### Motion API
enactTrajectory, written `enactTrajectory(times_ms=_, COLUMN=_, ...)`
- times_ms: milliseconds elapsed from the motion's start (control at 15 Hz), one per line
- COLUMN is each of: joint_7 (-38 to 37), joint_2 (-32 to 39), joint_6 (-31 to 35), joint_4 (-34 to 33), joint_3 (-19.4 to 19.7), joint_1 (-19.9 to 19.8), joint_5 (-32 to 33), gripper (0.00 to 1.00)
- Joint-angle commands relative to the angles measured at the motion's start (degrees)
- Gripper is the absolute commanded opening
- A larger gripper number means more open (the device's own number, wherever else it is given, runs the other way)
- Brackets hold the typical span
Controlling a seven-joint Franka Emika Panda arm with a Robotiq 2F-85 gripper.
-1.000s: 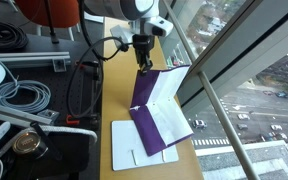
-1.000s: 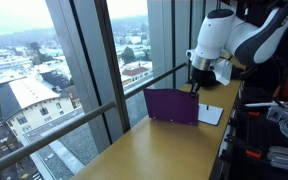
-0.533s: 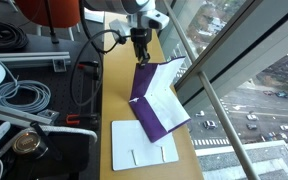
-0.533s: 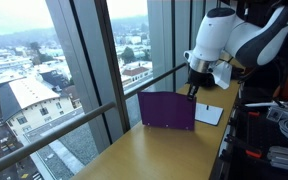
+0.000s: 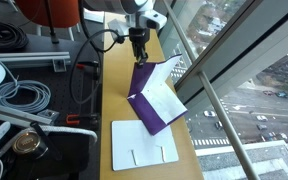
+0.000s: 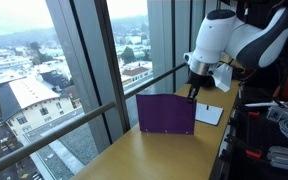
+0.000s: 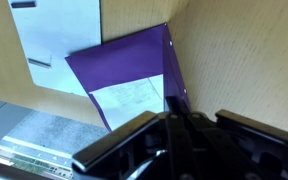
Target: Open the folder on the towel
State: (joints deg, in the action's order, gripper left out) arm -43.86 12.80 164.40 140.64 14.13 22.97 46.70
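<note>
A long wooden table (image 5: 117, 95) is seen running beside a tall window wall, and on it, in both exterior views, a flat white rectangle (image 5: 144, 148) with two short slits is laid nearer the table's end. The folder (image 5: 149, 112) is found on this table between the rectangle and the arm, with one purple corner reaching over the rectangle's edge, as is shown in the wrist view (image 7: 124, 62). The task is judged to be well under way but not finished. One cover is lifted off the sheets and is held up by its edge, so that in an exterior view (image 6: 166, 113) it is presented as a nearly upright purple panel. The other half is left low on the table, though it cannot be told whether it lies fully flat. What is thought to remain is for the raised cover to be carried over past upright and laid down, then let go. The folder is seen to be thin, plain purple and roughly sheet-sized, creased along one side. Inside it white paper sheets (image 5: 165, 99) are exposed, with faint print visible on them in the wrist view (image 7: 134, 98). The gripper (image 5: 139, 58) is narrowed to a pinch on the top edge of the raised cover, its fingers (image 7: 152, 125) meeting there
</note>
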Motion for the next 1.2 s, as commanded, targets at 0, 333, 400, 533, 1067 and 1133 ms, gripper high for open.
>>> enactTrajectory(times_ms=0, joint_7=-2.6, joint_2=0.96, joint_6=0.46, joint_4=-0.69, joint_3=0.83, joint_1=1.04, joint_5=2.57, gripper=0.0)
enactTrajectory(times_ms=333, joint_7=-2.51, joint_2=1.14, joint_6=1.91, joint_4=-0.36, joint_3=0.38, joint_1=0.7, joint_5=2.8, gripper=0.27)
enactTrajectory(times_ms=400, joint_7=-2.08, joint_2=1.05, joint_6=2.11, joint_4=-0.12, joint_3=0.09, joint_1=0.55, joint_5=2.17, gripper=0.05)
enactTrajectory(times_ms=533, joint_7=-1.81, joint_2=1.14, joint_6=2.88, joint_4=0.0, joint_3=-0.04, joint_1=0.46, joint_5=2.09, gripper=0.01)
enactTrajectory(times_ms=1067, joint_7=3.56, joint_2=1.6, joint_6=7.09, joint_4=2.32, joint_3=-3.37, joint_1=-2.1, joint_5=-3.33, gripper=0.34)
enactTrajectory(times_ms=1133, joint_7=5.65, joint_2=1.54, joint_6=8.35, joint_4=3.07, joint_3=-4.59, joint_1=-3.11, joint_5=-5.34, gripper=0.37)
